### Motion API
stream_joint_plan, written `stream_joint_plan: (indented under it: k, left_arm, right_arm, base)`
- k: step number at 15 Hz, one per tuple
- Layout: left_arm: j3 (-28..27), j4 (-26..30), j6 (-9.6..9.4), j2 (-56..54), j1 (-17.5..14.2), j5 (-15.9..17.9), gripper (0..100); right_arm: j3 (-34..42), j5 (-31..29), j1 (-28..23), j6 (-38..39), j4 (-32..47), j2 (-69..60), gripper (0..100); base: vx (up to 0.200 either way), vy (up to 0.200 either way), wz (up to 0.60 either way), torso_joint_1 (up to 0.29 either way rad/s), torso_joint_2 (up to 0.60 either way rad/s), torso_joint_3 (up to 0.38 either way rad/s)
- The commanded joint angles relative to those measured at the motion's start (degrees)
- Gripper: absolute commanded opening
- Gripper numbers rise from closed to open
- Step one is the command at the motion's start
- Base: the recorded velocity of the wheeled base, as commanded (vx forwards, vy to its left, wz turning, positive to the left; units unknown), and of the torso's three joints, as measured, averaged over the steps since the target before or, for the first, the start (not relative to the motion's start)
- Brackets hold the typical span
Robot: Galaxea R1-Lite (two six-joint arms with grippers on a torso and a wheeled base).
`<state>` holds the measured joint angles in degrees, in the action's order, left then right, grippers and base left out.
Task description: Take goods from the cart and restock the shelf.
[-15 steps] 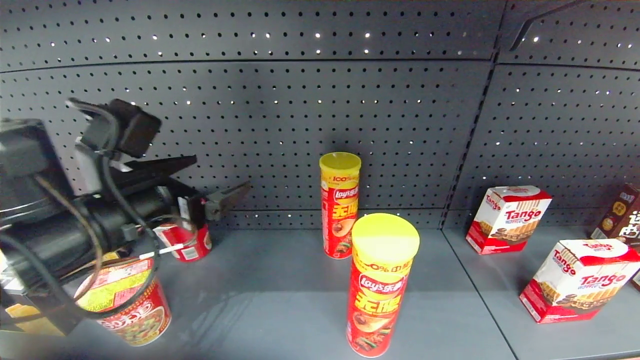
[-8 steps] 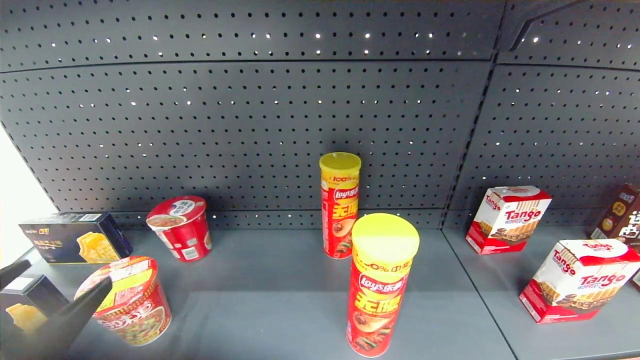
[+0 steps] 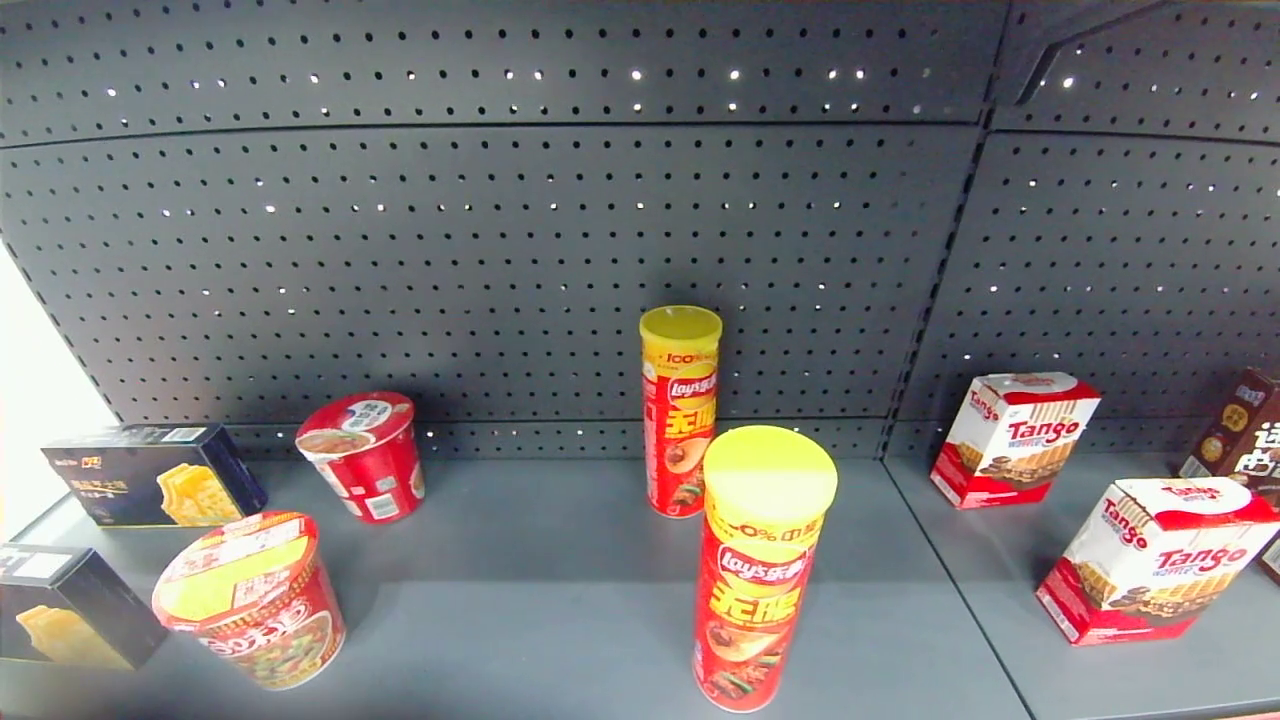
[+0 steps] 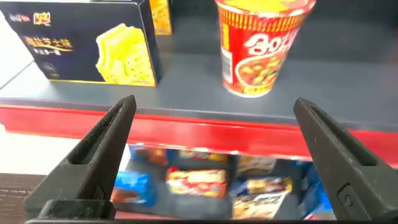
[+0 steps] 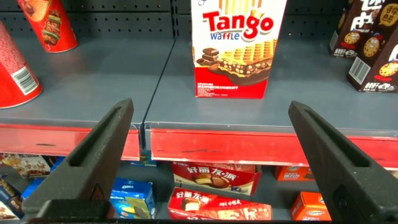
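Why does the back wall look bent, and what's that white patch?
Head view: the pegboard seams bow, likely lens distortion; the white patch is blown-out light past the shelf end. Left wrist view: the same glare beside the dark box.

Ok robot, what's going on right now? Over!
Left gripper open, empty. Right gripper open, empty. Front noodle cup standing on shelf. Nothing blocking seen.

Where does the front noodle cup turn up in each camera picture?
Head view: front noodle cup, lower left.
Left wrist view: beyond the pincer, near the shelf's red edge.
Right wrist view: faces the wafer box instead.
Shared landmark: dark cracker box beside the cup.
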<state>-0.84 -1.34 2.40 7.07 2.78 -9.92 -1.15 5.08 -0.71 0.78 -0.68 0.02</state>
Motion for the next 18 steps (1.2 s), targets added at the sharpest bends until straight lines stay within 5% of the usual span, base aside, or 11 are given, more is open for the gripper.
stream_joint_plan:
  k: [1,3,18]
  left_arm:
    - [0.8,0.3,1.55,-3.2,-0.9,2.3,100]
    - [0.8,1.2,0.24,-7.1,-2.9,6.3,100]
    - [0.8,1.3,0.06,-6.5,-2.8,6.4,100]
  right_arm:
    - [0.0,0.0,0.0,0.0,0.0,0.0,100]
    - [0.0,0.0,0.0,0.0,-0.1,0.0,100]
    - [0.0,0.0,0.0,0.0,-0.1,0.0,100]
  base:
    - [0.0,0.0,0.0,0.0,0.0,0.0]
    - [0.0,0.0,0.0,0.0,0.0,0.0]
    - [0.0,0.0,0.0,0.0,0.0,0.0]
